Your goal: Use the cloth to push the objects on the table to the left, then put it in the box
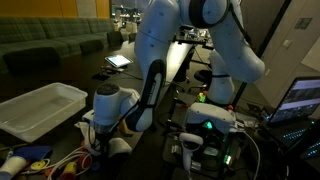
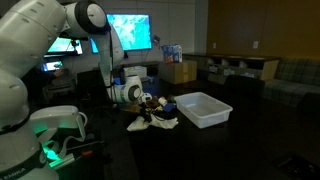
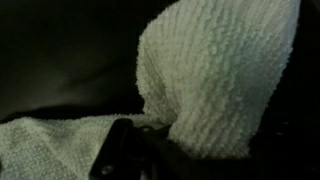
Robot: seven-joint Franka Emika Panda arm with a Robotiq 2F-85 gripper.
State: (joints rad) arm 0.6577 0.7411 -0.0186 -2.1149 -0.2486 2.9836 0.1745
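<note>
Down at the dark table (image 2: 235,145), the gripper (image 2: 140,103) was clenched on a white terry cloth (image 3: 215,75), which bunched up large in the wrist view. The cloth trailed onto the table near a white box (image 2: 203,108).

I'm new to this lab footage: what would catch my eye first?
The big white robot arm dominates both exterior views, bent down over a dark table. A white box sits on the table beside it, and a nubbly white cloth fills the wrist view.
</note>
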